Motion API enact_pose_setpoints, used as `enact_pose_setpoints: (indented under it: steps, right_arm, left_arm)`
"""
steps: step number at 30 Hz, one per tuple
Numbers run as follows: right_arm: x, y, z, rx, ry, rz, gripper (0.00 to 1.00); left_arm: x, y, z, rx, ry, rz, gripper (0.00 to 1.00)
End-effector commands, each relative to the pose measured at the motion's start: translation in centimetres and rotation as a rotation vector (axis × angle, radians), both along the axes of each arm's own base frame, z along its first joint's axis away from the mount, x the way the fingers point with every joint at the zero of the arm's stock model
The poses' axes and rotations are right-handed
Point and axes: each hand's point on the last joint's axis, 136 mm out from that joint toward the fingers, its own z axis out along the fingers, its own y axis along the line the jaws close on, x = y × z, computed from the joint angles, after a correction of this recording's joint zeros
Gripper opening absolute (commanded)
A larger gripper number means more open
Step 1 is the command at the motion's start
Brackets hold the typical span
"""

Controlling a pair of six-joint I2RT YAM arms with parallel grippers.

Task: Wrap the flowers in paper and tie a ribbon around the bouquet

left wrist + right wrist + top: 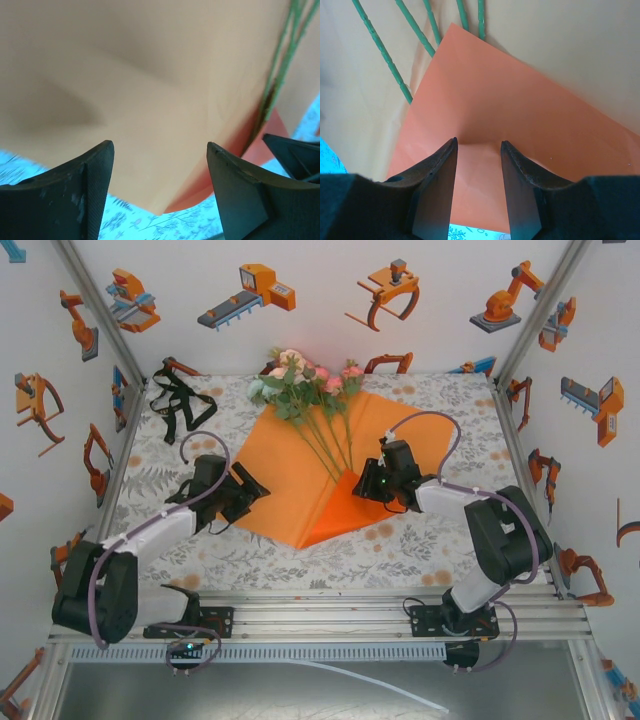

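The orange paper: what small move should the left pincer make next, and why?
Probably close the left pincer on the left edge of the paper. Its jaws stand open at that edge, the right pincer rests at the folded near corner, and the left side is not yet folded over the flowers.

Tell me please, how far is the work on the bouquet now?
Done: the flowers lie on the paper, and one lower corner is folded over the stem ends. In hand: the right tool stands with open jaws at that folded flap, and the left tool is open at the paper's near-left edge. Left: rolling the paper into a cone and tying; the ribbon lies untouched at the far left.
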Motion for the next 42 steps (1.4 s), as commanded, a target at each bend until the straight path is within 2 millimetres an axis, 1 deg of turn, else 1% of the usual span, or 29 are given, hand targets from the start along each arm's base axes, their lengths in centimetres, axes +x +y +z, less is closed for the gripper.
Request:
enact_pose_setpoints:
  steps: [1,4,6,7,9,13,19,21,24,27,29,32,37,38,40,42]
  right_arm:
    - [0.6,0.2,0.4,-0.007,-0.017,-0.008,0.38]
    - [0.6,0.3,0.3,-0.005,-0.014,-0.007,0.38]
    - [0.5,0.3,0.3,-0.003,-0.012,-0.005,0.38]
    - [0.5,0.3,0.3,-0.002,-0.012,-0.006,0.38]
    - [0.4,0.3,0.2,-0.004,-0.010,-0.003,0.38]
    - [0.3,0.1,0.1,-0.010,-0.008,-0.004,0.38]
    - [0.2,0.1,0.1,-0.017,-0.007,-0.001,0.39]
    - [0.2,0.0,0.2,-0.021,-0.004,0.001,0.39]
    - [0.2,-0.1,0.4,-0.025,-0.009,0.000,0.39]
    - [0.2,-0.1,0.5,-0.029,-0.011,-0.003,0.39]
    - [0.3,-0.1,0.5,-0.028,-0.012,-0.002,0.39]
    - [0.2,-0.1,0.4,-0.030,-0.008,-0.001,0.39]
    - [0.2,-0.2,0.5,-0.029,-0.009,-0.005,0.39]
    - [0.2,-0.1,0.5,-0.027,-0.008,-0.006,0.39]
    - [0.3,0.0,0.7,-0.021,-0.011,-0.005,0.39]
    - [0.2,0.1,0.9,-0.015,-0.013,0.001,0.39]
  left_arm:
    - [-3.8,6.4,-1.2,0.279,0.148,0.165,0.70]
    - [-4.2,9.4,-0.9,0.370,0.145,0.236,0.71]
    - [-3.9,11.2,-0.7,0.405,0.124,0.273,0.72]
    - [-3.6,11.9,-0.7,0.422,0.108,0.278,0.73]
    - [-2.5,12.3,-0.7,0.427,0.073,0.256,0.75]
    - [-0.2,11.8,-1.0,0.436,0.026,0.167,0.76]
    - [1.3,11.1,-2.9,0.388,0.037,0.122,0.71]
    - [1.7,10.9,-3.4,0.372,0.036,0.116,0.67]
    - [1.9,10.4,-3.9,0.338,0.036,0.109,0.59]
    - [2.0,9.4,-4.5,0.276,0.035,0.096,0.53]
    - [2.2,8.9,-4.6,0.235,0.024,0.090,0.50]
    - [2.4,8.2,-4.0,0.190,0.005,0.090,0.48]
    - [1.4,7.9,-3.7,0.142,-0.001,0.107,0.45]
    - [1.2,7.9,-3.6,0.139,-0.006,0.103,0.43]
    - [0.6,7.8,-3.7,0.149,0.007,0.093,0.34]
    - [-0.1,7.9,-3.8,0.169,0.047,0.087,0.18]
